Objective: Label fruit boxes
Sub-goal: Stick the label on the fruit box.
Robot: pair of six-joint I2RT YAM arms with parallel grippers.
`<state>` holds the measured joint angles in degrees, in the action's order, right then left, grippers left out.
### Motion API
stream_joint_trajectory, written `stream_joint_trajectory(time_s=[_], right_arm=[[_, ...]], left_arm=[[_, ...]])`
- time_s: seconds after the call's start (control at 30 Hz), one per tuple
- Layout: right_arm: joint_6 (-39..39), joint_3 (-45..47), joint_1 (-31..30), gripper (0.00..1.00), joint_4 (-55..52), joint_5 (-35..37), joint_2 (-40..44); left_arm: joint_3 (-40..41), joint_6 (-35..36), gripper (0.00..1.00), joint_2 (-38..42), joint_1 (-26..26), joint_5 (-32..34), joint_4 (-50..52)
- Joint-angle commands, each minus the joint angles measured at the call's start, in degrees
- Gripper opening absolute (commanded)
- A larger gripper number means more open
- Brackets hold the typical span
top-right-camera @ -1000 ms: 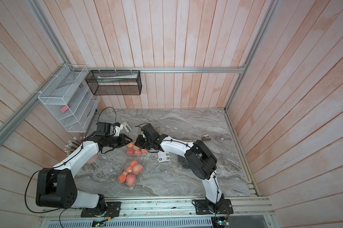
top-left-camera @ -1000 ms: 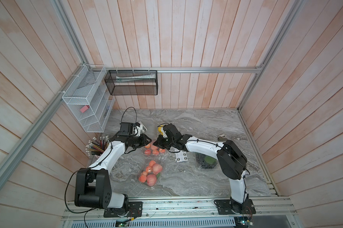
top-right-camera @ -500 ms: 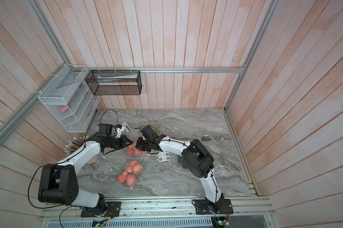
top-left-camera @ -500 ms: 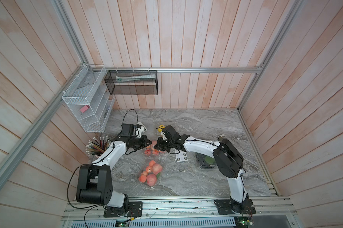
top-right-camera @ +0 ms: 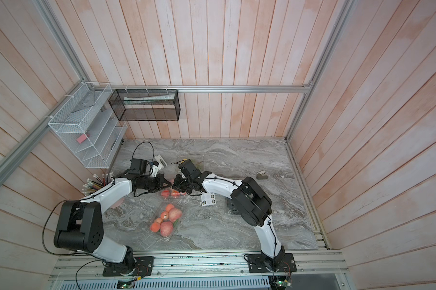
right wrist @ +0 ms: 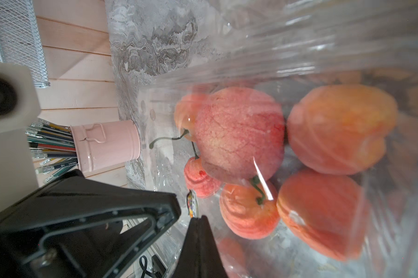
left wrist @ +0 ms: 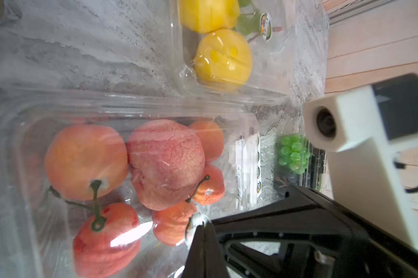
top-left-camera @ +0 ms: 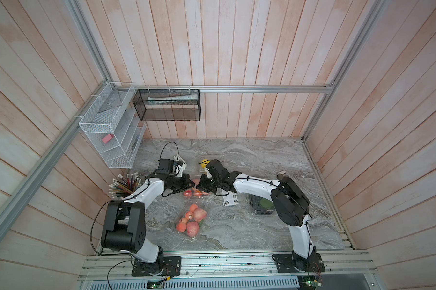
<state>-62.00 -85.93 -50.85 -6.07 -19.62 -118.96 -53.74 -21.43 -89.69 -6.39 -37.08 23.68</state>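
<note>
My left gripper [top-left-camera: 193,185] and right gripper [top-left-camera: 198,186] meet tip to tip just above a clear fruit box of red-orange apples [top-left-camera: 195,193]. Both are shut, and a small round sticker [left wrist: 194,227] is pinched edge-on between the two tips [right wrist: 192,203]. A second apple box [top-left-camera: 191,221] lies nearer the front. The box of yellow fruit [top-left-camera: 203,162] sits behind the grippers. The grape box [top-left-camera: 262,204] is partly hidden by the right arm. In the left wrist view the apples [left wrist: 164,163] fill the box under the left gripper [left wrist: 203,225].
A white sheet of stickers [top-left-camera: 230,200] lies on the marble table between the middle apple box and the grapes. A pink cup of pencils [top-left-camera: 122,187] stands at the left wall, under white wire shelves [top-left-camera: 111,135]. A small brown object [top-left-camera: 282,173] lies far right.
The left gripper has moved right to meet the right gripper's tip and has shut there. The right gripper has stayed shut over the apple box.
</note>
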Motion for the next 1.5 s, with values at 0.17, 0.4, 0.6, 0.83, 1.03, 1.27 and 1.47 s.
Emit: stream_joint_trajectory(time_s=[0.17, 0.4, 0.6, 0.83, 1.03, 1.27, 1.47], right_arm=[[-1.0, -0.9, 0.2, 0.00, -0.7, -0.5, -1.8], [-1.0, -1.5, 0.4, 0.08, -2.9, 0.7, -0.3], [1.3, -1.9, 0.8, 0.13, -6.1, 4.2, 3.3], [2.1, -3.8, 0.7, 0.00, -4.2, 1.1, 1.4], [2.0, -5.2, 0.3, 0.00, -4.0, -0.8, -1.3], [1.5, -5.3, 0.3, 0.00, -4.0, -1.6, -3.4], [3.5, -4.0, 0.8, 0.00, -3.8, 0.1, 0.0]], left_arm=[[1.8, 1.1, 0.00, -2.7, -0.6, 0.8, -1.4], [2.2, 2.6, 0.00, -2.7, -0.7, 3.4, -0.3], [2.1, 3.1, 0.00, -2.5, -0.8, 4.3, 0.2], [1.6, 3.1, 0.00, -2.6, -1.2, 4.4, 0.2], [1.6, 3.1, 0.00, -2.5, -1.2, 4.5, 0.2], [1.2, 3.0, 0.00, -2.1, -1.2, 4.0, 0.2], [1.0, 2.0, 0.00, -0.3, -1.5, 1.0, -0.9]])
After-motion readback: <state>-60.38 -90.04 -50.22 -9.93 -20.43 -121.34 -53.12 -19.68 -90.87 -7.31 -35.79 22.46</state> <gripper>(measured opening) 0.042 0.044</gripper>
